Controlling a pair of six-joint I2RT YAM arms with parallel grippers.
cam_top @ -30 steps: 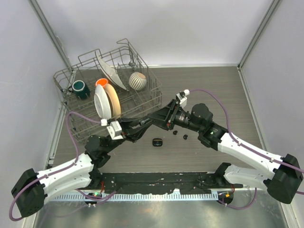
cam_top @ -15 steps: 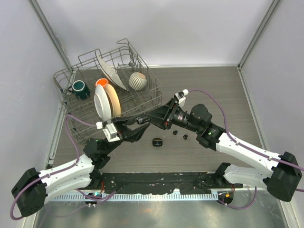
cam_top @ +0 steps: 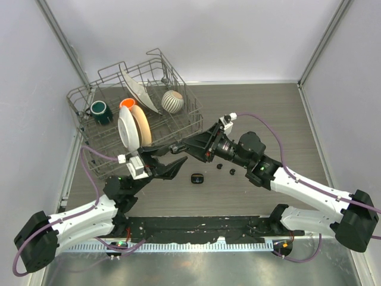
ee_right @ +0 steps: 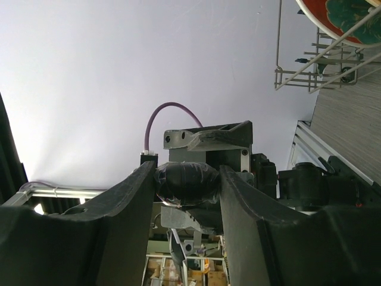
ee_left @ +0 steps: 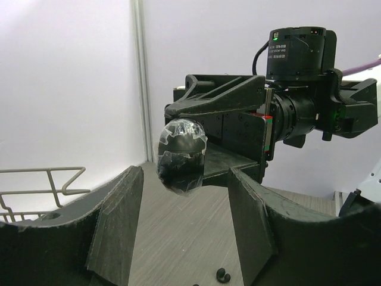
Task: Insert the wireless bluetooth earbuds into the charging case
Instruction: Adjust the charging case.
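Note:
My right gripper hangs above the table, shut on a glossy black pebble-shaped thing wrapped in wrinkled clear film. In the left wrist view the wrapped thing sits pinched at the tips of the right fingers, just beyond my left gripper. The left gripper is open with nothing between its fingers, a little short of the wrapped thing. Two tiny black earbuds lie on the table under the right arm. One earbud shows below the left fingers.
Another small black oblong thing lies on the table near the earbuds. A wire dish rack stands at the back left, holding a green mug, plates and a ribbed cup. Walls close the sides.
My left gripper has opened and drawn back to the left, away from the wrapped thing. The right gripper keeps its hold and has shifted slightly left.

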